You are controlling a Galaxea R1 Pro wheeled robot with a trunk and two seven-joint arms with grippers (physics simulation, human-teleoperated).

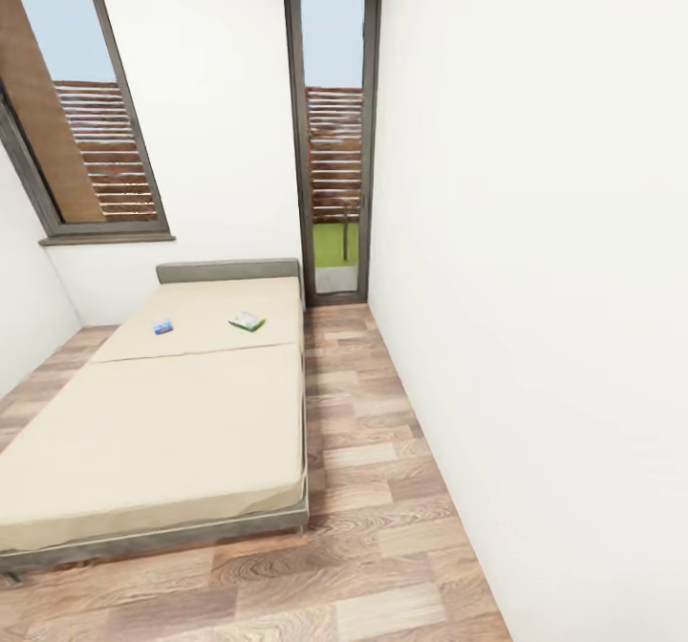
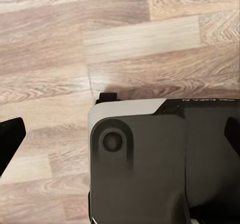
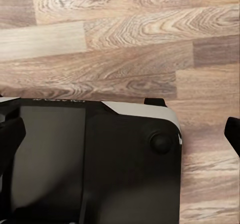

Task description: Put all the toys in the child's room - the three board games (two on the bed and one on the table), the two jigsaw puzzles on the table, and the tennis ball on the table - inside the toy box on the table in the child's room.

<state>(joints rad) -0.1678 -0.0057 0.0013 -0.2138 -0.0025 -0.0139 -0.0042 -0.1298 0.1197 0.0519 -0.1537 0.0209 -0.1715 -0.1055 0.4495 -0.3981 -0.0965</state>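
Looking down from the head view, the bed point(image 1: 162, 432) is seen along the left of a narrow room, its beige mattress in two sections and a grey headboard at the far end by a tall window point(image 1: 334, 136). Two board games are counted on the far section: a small blue box point(image 1: 163, 327) near its left edge, and a white-green box point(image 1: 247, 321) nearer its right edge, the two lying flat and well apart. No other toys are to be counted here. Both boxes are judged to be light, stiff cardboard with smooth printed faces, likely to slide on the mattress if pushed; being thin and flat, each would best be taken by pinching across a short side at an edge, perhaps after being nudged toward the mattress edge so that a finger can pass under it. In the wrist views, two dark fingertips of the left gripper point(image 2: 10, 139) and two of the right gripper point(image 3: 233, 134) are seen at the frame borders above the robot's base point(image 2: 150, 159) and the wood-plank floor point(image 3: 120, 44); both grippers appear spread and unloaded, with nothing between the fingers.
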